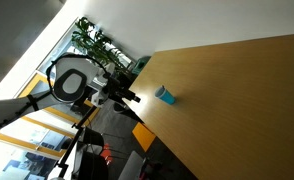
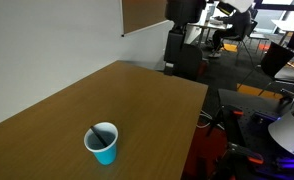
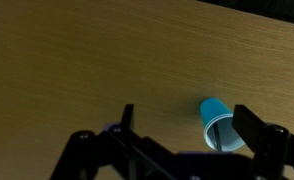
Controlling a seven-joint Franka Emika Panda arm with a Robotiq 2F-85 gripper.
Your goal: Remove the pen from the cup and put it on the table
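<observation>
Cup (image 2: 104, 148) upright on worktop (image 2: 127, 95), near its edge. Pen (image 2: 94, 134) inside cup, leaning on rim. Claw (image 3: 184, 118) wide, empty, apart from cup. In wrist view cup lies right of centre.

Looked dim and soft-focused in wrist view; took bright daylight from blown-out windows (image 1: 32, 128) in an exterior view.

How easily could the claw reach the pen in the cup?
Probably yes: the claw is open, nothing visible stands between it and the cup, and the pen leans at the open top.
</observation>
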